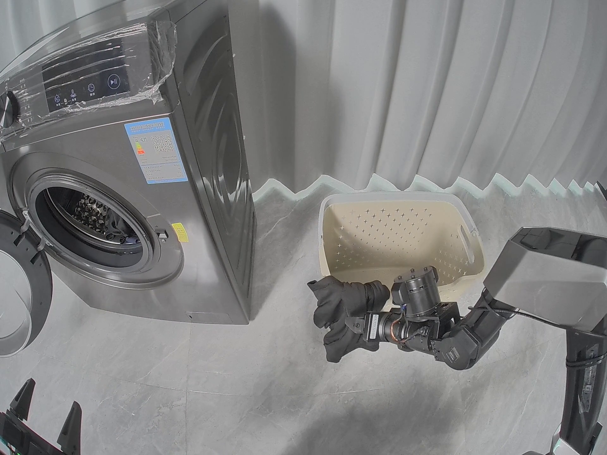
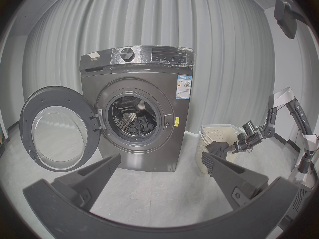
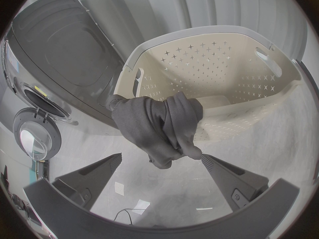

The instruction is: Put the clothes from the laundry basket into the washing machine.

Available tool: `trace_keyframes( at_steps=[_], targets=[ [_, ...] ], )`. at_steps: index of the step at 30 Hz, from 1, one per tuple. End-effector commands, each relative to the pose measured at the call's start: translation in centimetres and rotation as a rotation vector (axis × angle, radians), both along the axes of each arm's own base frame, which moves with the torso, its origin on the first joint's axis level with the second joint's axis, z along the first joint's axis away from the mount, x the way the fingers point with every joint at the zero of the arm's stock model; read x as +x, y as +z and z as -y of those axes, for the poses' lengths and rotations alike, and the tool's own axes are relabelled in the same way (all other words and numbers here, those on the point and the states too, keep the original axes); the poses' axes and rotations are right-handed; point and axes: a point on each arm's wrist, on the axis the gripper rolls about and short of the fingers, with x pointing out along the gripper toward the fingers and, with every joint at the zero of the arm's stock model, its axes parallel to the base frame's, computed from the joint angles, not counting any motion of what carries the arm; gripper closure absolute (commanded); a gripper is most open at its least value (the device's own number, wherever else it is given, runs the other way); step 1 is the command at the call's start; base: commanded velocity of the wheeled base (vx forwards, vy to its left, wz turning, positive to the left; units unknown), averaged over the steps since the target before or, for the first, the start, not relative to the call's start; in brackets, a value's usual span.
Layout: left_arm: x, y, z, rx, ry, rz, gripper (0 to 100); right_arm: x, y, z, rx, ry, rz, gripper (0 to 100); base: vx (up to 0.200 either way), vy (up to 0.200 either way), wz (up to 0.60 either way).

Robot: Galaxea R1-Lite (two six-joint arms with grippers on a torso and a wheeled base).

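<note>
right hand open against a dark garment on the basket rim

the right hand (image 3: 160, 157) sits in the lower middle of the head view. its fingers are spread wide apart and clamp nothing that i can make out. one fingertip (image 3: 207, 160) touches the lower edge of a dark grey garment (image 3: 156, 126). the garment is bunched and twisted, and it lies draped over the near corner of the laundry basket (image 1: 392, 196), with part of it hanging outside the wall towards the floor (image 1: 190, 361). i cannot tell whether the cloth is caught on that fingertip or only rests against it. the basket is cream, with star-shaped holes and a slot handle in its side. it stands on the floor right of centre in the head view, close before the white curtain (image 1: 411, 64).

the left hand (image 1: 49, 406) is in the lower left corner of the head view, high over the floor. its fingers are apart and hold nothing, and it is well apart from the basket.

the washing machine (image 1: 190, 159) stands in the left half of the head view, near the basket, with a strip of floor between them. its round door (image 1: 19, 285) is swung open at the left edge of the frame. inside the drum (image 2: 128, 105), dark clothes (image 2: 139, 125) lie at the bottom. plastic wrap (image 1: 161, 45) covers the control panel (image 1: 88, 83) at the upper left.
</note>
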Motion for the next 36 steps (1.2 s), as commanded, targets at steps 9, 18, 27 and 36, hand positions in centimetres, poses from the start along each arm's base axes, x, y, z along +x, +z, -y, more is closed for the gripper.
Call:
trace_keyframes(
  at_steps=[9,18,27,36],
  targets=[
    [0.0,-0.4,0.0,-0.001,0.0,-0.001,0,2.2,-1.4,-1.0,0.014,-0.01,0.018,0,0.0,0.0,0.0],
    [0.0,-0.4,0.0,-0.001,0.0,-0.001,0,2.9,-1.8,-1.4,0.034,-0.015,0.058,100,0.0,0.0,0.0],
    [0.0,-0.4,0.0,-0.001,0.001,0.0,0,2.6,-1.6,-1.5,0.036,-0.015,0.07,100,0.0,0.0,0.0],
    [0.0,-0.4,0.0,-0.001,0.001,-0.001,0,-0.1,3.2,-0.9,0.083,0.014,0.149,100,0.0,0.0,0.0]
  ],
)
